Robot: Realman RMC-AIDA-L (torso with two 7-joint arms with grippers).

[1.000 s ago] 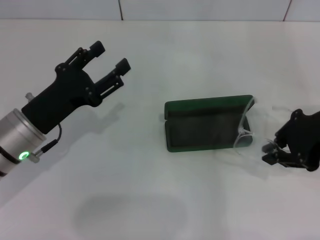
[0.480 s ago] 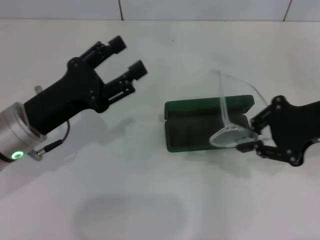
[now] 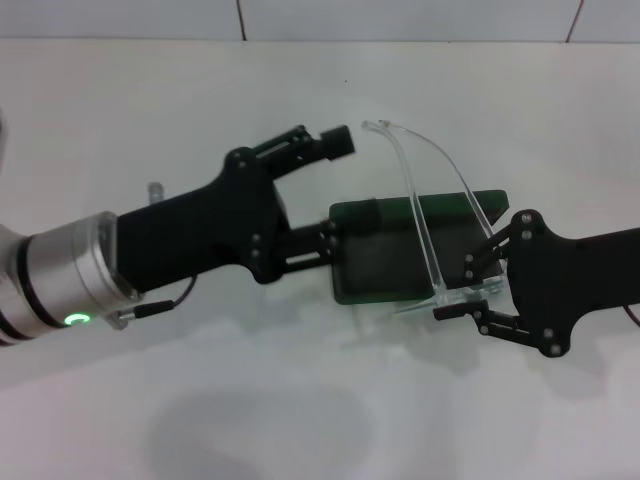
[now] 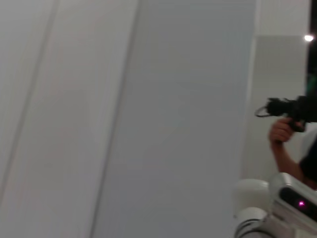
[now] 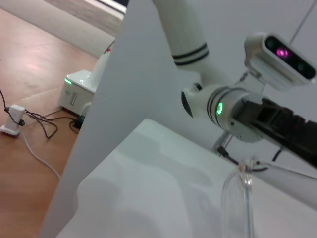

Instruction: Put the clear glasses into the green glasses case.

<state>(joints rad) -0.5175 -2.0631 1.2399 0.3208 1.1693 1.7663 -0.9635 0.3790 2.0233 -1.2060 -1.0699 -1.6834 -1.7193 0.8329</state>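
Glasses (image 3: 432, 235), clear and colourless, stand tipped up over the right part of the green glasses case (image 3: 385, 262), held at their lower front edge by the right gripper (image 3: 470, 288), whose black fingers are closed on the clear plastic just beside the case's right end. The two thin arms of the clear glasses rise from that grip and curve up and away toward the back of the white table (image 3: 320, 110), ending above the case's far edge. The case lies open in the middle of the table, its dark lining facing up. The left gripper (image 3: 335, 190) reaches in from the left with its fingers spread wide: one finger points out above the case's far left corner and the other is held high above the case's left end. In the right wrist view a clear arm of the glasses (image 5: 237, 203) shows close to the camera, with the left arm's silver wrist and its green light behind it. The left wrist view shows only a pale wall, a person with a camera and a white part of the robot. Compared with half a second earlier, the left gripper has moved from well left of the case to high above its left end, the right gripper has shifted slightly left, and the glasses have swung more upright over the case.
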